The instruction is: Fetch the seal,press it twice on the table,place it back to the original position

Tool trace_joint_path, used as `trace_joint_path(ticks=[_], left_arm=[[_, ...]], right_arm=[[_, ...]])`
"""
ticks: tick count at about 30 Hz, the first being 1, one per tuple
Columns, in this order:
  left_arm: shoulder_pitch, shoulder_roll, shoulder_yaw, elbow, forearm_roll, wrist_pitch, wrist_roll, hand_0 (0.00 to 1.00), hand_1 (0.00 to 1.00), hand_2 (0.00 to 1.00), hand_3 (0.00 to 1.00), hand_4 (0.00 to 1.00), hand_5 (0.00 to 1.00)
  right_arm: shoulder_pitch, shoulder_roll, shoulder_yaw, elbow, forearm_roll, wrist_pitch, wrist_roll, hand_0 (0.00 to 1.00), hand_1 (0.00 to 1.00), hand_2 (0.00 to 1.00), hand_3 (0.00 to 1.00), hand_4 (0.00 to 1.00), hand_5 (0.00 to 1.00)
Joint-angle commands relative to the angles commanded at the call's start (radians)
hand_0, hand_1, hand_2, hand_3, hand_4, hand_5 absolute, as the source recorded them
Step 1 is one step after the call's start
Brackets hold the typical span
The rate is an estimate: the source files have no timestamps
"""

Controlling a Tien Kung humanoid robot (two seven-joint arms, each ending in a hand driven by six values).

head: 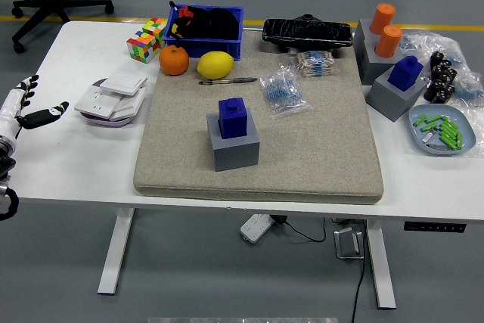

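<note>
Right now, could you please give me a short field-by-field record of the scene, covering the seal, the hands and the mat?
seal: blue seal, upright in the grey holder
holder position: middle of the beige mat
left hand: open, at the table's left edge, holding nothing
right hand: not in view
task progress: seal not yet fetched

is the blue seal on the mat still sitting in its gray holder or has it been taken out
In. The blue seal stands upright in the gray holder on the mat; nothing touches it.
</note>
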Motion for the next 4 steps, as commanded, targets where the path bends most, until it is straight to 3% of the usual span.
trace_joint_path(ticks=[4], left_arm=[[0.001,-0.002,0.003,0.005,-0.002,0.004,0.001,0.918,0.944,0.976,0.998,0.769,0.223]], right_arm=[[-0.002,0.002,0.005,0.001,0.000,-0.001,0.001,0.721,0.681,0.646,0.614,0.712,0.520]])
